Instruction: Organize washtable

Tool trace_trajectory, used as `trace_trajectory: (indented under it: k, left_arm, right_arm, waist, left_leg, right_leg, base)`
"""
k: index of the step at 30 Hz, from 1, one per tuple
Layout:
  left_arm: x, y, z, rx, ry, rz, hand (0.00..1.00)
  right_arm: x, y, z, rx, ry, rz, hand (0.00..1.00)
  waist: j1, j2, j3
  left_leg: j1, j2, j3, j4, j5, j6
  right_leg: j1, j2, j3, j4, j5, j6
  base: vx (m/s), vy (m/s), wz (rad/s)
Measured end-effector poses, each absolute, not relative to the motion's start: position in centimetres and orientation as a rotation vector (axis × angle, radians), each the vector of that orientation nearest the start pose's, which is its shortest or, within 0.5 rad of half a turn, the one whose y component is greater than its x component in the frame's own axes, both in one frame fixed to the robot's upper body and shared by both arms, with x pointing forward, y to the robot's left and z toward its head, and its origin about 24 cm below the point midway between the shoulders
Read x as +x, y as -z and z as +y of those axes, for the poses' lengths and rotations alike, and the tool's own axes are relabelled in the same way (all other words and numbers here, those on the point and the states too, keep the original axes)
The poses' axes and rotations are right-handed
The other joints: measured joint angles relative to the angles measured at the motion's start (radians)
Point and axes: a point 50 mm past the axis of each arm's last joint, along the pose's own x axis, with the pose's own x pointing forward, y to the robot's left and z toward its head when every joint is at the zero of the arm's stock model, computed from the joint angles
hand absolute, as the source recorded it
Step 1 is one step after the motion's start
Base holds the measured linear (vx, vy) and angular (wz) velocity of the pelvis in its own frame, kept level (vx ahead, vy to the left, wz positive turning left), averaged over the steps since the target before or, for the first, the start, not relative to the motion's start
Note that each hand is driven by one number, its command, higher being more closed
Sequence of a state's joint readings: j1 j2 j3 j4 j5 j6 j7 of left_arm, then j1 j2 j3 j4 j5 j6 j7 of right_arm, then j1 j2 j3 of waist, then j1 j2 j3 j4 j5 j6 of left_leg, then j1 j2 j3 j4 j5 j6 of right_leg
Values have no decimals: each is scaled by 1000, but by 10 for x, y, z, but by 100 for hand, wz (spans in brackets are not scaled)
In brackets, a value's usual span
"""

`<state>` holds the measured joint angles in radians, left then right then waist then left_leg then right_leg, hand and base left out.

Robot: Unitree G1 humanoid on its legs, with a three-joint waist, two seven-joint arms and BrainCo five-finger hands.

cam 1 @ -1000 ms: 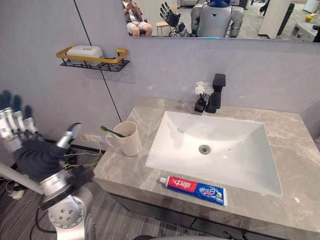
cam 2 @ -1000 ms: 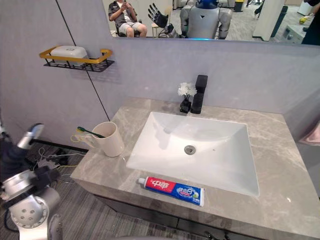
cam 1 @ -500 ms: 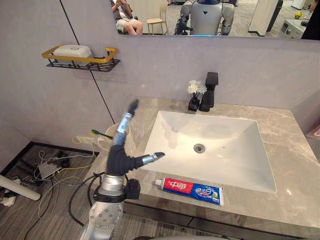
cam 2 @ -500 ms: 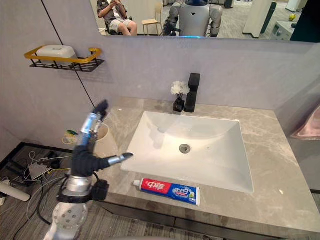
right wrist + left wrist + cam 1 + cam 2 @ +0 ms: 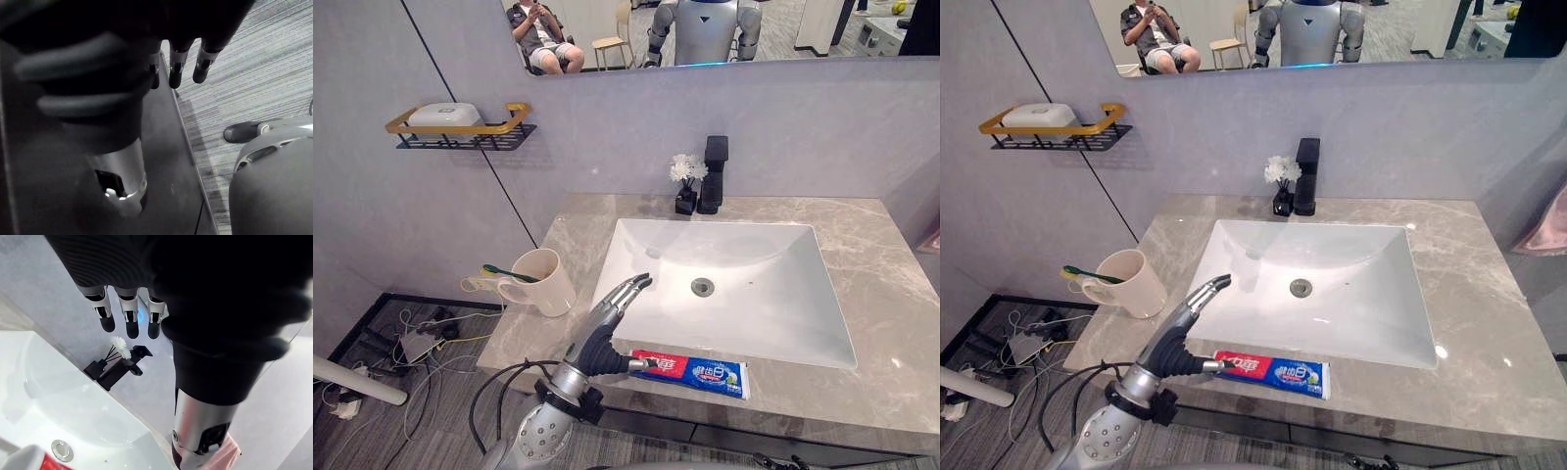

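- Since half a second ago the left hand (image 5: 599,338) has come down from upright beside the cup to lie low over the front edge of the table. Its fingers are straight and spread from the thumb, holding nothing.
- The grey marble table (image 5: 891,284) lies under and beyond this hand.
- The white rectangular sink (image 5: 759,318) sits just past the fingertips (image 5: 641,283), which reach over its near left rim.
- The black and gold wall shelf (image 5: 460,127), carrying a white soap dish, hangs well off to the hand's outer side.
- The red, white and blue toothpaste tube (image 5: 697,370) lies flat along the table's front edge, its cap end at the thumb tip. Whether they touch I cannot tell.
- The cream ceramic cup (image 5: 546,284) stands near the hand's outer side, a green toothbrush (image 5: 501,272) leaning in it.
- The black faucet (image 5: 713,174) and a small black vase of white flowers (image 5: 683,184) stand far beyond the fingers.
- The right hand (image 5: 177,66) hangs with fingers straight over the striped grey floor (image 5: 264,73).
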<state>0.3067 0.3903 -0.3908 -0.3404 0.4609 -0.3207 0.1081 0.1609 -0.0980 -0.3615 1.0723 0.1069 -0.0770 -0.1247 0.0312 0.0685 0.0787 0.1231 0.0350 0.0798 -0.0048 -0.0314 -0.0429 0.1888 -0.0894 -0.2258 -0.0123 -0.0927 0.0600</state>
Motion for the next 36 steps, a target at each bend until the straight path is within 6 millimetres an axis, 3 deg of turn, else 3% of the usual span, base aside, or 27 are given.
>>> trace_trajectory:
  k: [9,36]
  left_arm:
    - [158,-44,99,659,554,-316,0]
    - [155,-30,93,742,630,-285,0]
  right_arm:
    - [51,159,-243,98,612,1105,0]
    - [61,156,-247,93,608,1078,0]
  waist:
    - [-18,-3,21]
    - [-22,17,49]
  left_leg:
    - [25,-1,1,-14,0,0]
    - [25,-1,1,-16,0,0]
  right_leg:
    - [22,1,0,-10,0,0]
    - [22,0,1,-9,-1,1]
  base:
    - [-8,-3,0]
    - [-11,-3,0]
